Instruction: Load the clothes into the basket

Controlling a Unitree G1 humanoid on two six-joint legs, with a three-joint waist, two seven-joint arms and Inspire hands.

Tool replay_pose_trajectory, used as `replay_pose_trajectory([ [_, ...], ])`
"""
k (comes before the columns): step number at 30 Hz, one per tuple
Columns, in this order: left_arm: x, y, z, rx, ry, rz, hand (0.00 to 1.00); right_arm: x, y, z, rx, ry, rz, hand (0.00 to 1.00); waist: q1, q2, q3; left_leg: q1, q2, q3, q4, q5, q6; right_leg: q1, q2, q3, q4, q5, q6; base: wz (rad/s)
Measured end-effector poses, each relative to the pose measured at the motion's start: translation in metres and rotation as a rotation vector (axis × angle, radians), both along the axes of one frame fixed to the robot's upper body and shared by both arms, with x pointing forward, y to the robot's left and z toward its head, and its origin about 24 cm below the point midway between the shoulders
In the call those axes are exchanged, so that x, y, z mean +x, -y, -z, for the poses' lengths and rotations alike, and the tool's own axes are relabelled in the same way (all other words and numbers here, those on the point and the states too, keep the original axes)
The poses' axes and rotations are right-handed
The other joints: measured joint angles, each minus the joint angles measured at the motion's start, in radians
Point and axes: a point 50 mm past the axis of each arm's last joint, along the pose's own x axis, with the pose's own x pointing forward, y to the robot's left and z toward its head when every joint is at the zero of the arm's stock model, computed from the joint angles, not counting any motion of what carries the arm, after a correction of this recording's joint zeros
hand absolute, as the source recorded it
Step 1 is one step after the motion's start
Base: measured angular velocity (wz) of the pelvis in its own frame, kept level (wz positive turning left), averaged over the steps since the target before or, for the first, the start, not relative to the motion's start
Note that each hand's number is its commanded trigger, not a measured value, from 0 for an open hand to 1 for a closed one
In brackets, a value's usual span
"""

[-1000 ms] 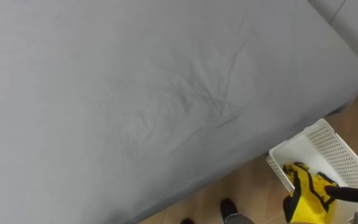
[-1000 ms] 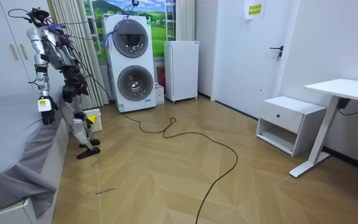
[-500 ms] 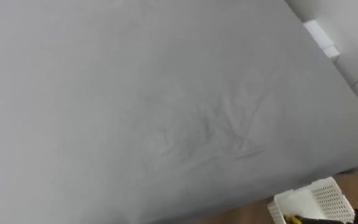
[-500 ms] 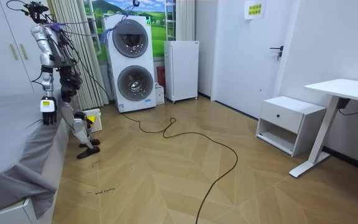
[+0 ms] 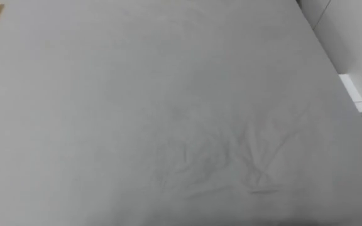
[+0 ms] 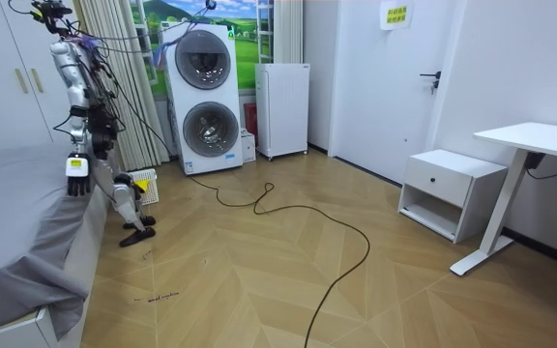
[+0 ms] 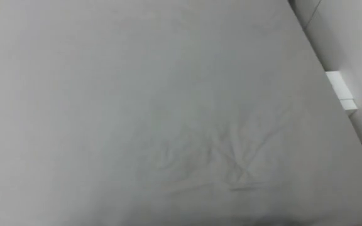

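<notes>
Creased grey bedsheet, wood floor, left robot hand at its edge, grip unclear

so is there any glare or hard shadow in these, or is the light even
Eye views: the grey bed sheet is evenly lit with no glare, only faint shading in its creases. Room view: soft, even light, no hard shadows on the wood floor, and the sheet's hanging edge looks darker.

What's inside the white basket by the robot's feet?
A bit of yellow cloth shows in the basket; its wall hides whatever lies deeper.
</notes>
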Motion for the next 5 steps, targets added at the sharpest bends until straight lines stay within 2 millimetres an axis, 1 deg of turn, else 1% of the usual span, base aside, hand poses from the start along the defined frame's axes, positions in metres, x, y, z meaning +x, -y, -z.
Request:
replay_pose_trajectory([
  [3,-0.0035,-0.0008,0.0001,0.004,0.007,-0.017,0.00,-0.0029,-0.0036,0.0021,0.006,-0.027,-0.006,0.00,0.008,-0.008,0.0023,0.012,-0.003,-0.003,-0.004,0.000,0.000,0.012,-0.004,-0.009,-0.001,-0.008,0.003,0.06],
  [5,-0.0074,-0.0024,0.0000,0.010,0.005,-0.022,0.00,-0.0062,-0.0036,0.0029,0.008,-0.044,-0.004,0.00,0.010,-0.013,0.0012,0.018,-0.005,-0.007,-0.004,0.000,0.000,0.016,-0.006,-0.015,-0.011,-0.010,0.005,0.09],
])
